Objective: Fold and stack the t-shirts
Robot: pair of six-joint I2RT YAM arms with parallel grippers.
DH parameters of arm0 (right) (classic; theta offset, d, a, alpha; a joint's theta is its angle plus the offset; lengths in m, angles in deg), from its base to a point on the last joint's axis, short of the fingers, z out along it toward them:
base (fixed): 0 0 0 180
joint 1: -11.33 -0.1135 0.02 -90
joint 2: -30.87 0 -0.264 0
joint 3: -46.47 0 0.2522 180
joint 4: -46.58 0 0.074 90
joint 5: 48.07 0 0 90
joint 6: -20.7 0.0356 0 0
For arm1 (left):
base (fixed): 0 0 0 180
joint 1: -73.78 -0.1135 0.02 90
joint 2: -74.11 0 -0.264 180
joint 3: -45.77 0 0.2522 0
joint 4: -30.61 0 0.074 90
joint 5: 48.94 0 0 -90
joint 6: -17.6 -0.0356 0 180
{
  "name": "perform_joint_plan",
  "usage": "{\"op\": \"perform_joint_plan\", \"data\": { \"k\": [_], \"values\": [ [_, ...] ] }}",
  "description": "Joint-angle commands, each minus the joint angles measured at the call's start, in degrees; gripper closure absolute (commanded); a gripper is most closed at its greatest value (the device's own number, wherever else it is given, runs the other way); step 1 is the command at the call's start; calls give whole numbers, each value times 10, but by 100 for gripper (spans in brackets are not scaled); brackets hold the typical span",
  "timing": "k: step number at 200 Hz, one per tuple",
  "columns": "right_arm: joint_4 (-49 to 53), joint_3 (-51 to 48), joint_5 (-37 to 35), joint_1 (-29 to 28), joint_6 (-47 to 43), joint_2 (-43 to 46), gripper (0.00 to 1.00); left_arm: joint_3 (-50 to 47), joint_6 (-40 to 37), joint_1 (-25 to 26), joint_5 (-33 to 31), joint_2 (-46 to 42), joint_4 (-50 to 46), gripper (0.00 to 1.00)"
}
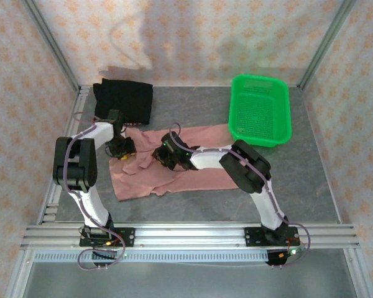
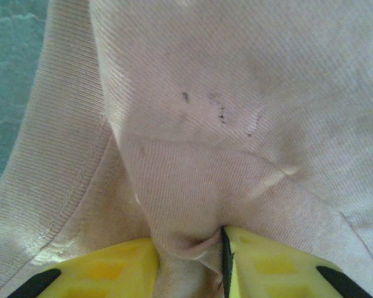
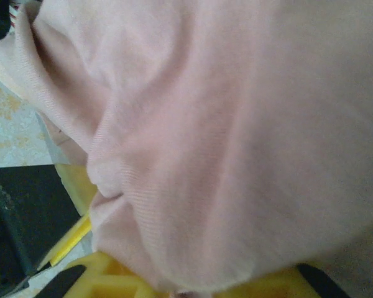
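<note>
Left wrist view showed your left claw [image 2: 193, 264] pinching a fold of the dusty-pink t-shirt [image 2: 224, 124] between its yellow fingers [image 2: 112, 267], while your right claw [image 3: 186, 282] gripped a bunch of the same cloth. From above, that shirt lay crumpled mid-table [image 1: 298, 180], with the black t-shirt [image 1: 124, 102] folded at the far left corner, well apart from the green basket [image 1: 261, 139].

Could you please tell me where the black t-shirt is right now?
In the top view, the black t-shirt lies in the far-left corner of the table, just behind the pink t-shirt and well left of the green basket.
</note>
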Motion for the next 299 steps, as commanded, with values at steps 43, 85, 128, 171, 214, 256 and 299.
{"op": "perform_joint_plan", "data": {
  "k": [43, 85, 128, 171, 214, 256, 299],
  "values": [
    [50, 2, -13, 9, -11, 13, 98, -16, -15, -16, -19, 27, -11, 67],
    [167, 6, 12, 22, -52, 69, 100, -1, -28, -27, -58, 37, -32, 67],
    [258, 3, 56, 45, -85, 109, 100, 9, -29, -28, -71, 51, -33, 67],
    [331, 5, 102, 70, -132, 119, 100, 19, -36, -27, -78, 66, -37, 67],
    [427, 61, 114, 80, -201, 61, 100, 21, -40, -28, -71, 66, -41, 67],
    [351, 60, 100, 78, -186, 75, 88, 22, -34, -28, -33, -10, -54, 59],
    [323, 46, 140, 50, -189, 114, 68, 53, -27, -28, 4, -140, -125, 47]
  ]
}}
